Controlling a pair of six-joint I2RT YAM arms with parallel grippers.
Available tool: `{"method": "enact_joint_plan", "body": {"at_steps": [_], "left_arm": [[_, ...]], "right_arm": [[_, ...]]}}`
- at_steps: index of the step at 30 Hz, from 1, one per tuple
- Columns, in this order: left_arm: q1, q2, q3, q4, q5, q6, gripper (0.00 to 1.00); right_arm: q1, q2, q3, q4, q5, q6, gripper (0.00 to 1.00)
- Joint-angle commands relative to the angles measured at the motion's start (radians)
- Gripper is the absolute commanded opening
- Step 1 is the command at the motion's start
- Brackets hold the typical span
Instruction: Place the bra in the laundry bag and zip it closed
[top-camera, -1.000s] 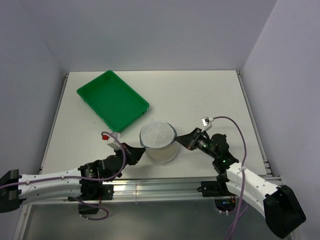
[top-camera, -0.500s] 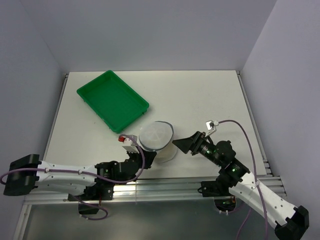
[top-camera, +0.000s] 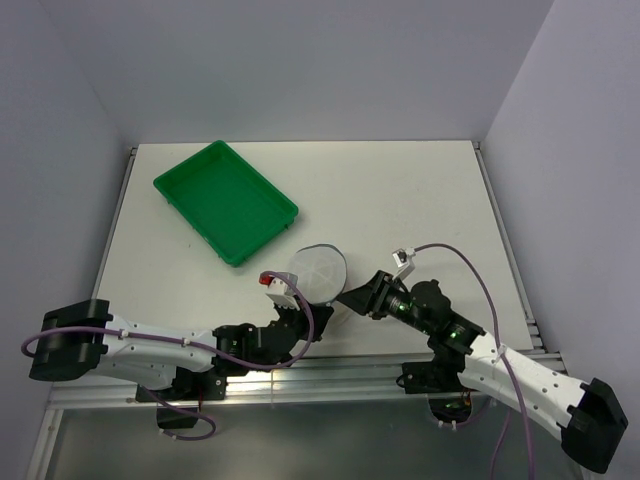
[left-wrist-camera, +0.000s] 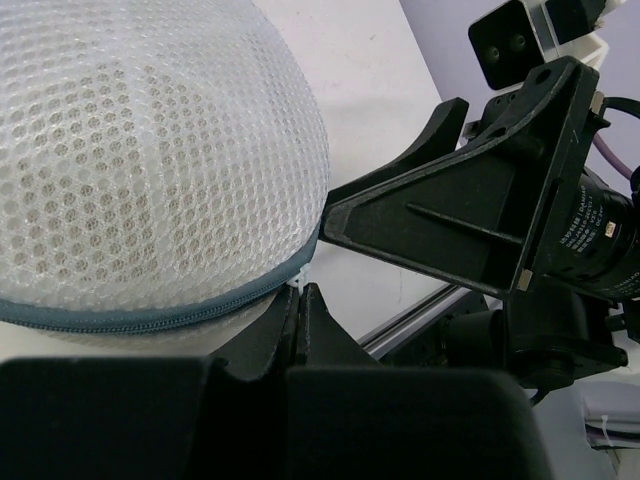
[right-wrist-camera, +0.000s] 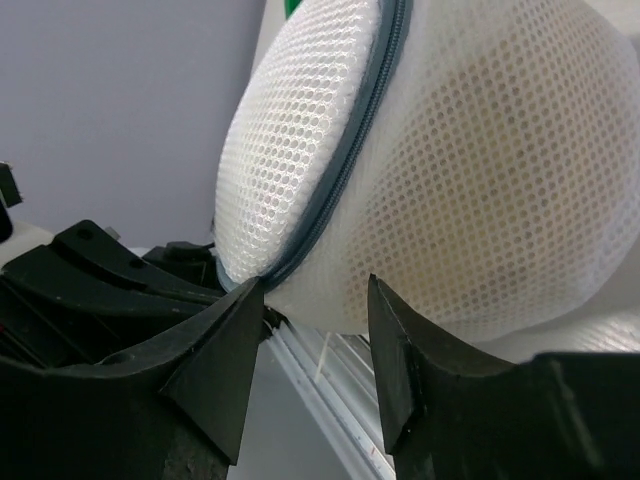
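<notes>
The laundry bag (top-camera: 316, 272) stands near the table's front edge, a round white mesh pouch with a grey zipper (left-wrist-camera: 150, 320) round its rim. A yellowish shape showing through the mesh is the bra (right-wrist-camera: 500, 200), inside the bag. My left gripper (left-wrist-camera: 300, 292) is under the bag's near side, shut on the small white zipper pull (left-wrist-camera: 297, 273). From the right, my right gripper (right-wrist-camera: 315, 292) stands open, its fingertips (right-wrist-camera: 378, 295) astride the bag's lower edge at the zipper seam (right-wrist-camera: 350, 150). In the top view the left gripper (top-camera: 318, 318) and the right gripper (top-camera: 347, 297) almost meet beside the bag.
A green plastic tray (top-camera: 225, 200) lies at the back left of the table. The aluminium rail (top-camera: 330, 370) along the table's front edge runs just below both grippers. Grey walls enclose the table on three sides.
My left gripper has slid rightward along the bag's near rim, still shut. The right gripper let go, opened wide, then narrowed and came back against the bag's lower edge.
</notes>
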Motion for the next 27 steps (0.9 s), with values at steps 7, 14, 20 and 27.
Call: {"method": "enact_joint_plan", "body": {"at_steps": [7,14,20,27], "left_arm": [[-0.009,0.006,0.027,0.074,0.040,0.036,0.00],[-0.009,0.014,0.036,0.078,0.048,0.043,0.00],[-0.009,-0.026,0.019,0.015,0.026,0.040,0.00],[-0.009,-0.246,-0.123,-0.204,-0.040,-0.076,0.00]], "right_arm": [[0.011,0.064,0.029,0.156,-0.017,0.026,0.56],[0.017,0.079,0.043,0.162,-0.009,0.018,0.11],[0.014,0.064,0.054,0.105,0.047,-0.032,0.00],[-0.246,0.070,0.065,0.077,-0.135,-0.129,0.00]]}}
